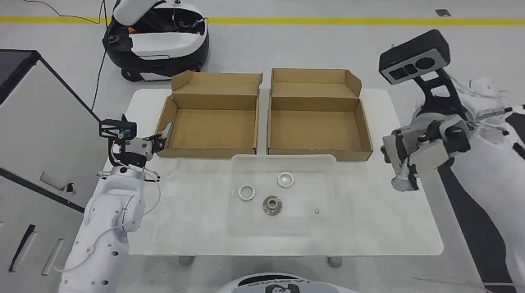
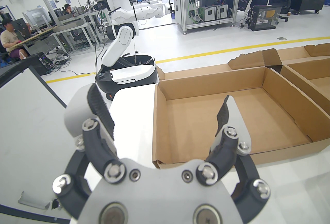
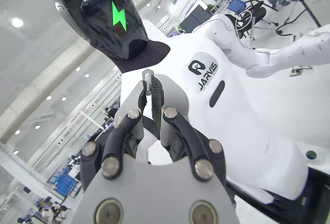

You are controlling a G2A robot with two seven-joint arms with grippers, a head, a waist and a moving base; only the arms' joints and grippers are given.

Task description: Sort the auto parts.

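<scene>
Bolt [image 3: 147,84] tight between the right jaws

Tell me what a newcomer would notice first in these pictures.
Two open cardboard boxes, the left box and the right box, sit side by side at the far side of the table, both empty. In front of them a clear tray holds a few small round parts. The right gripper is shut on a bolt, held up in the air, and the left gripper is open by the left box's near corner.
</scene>
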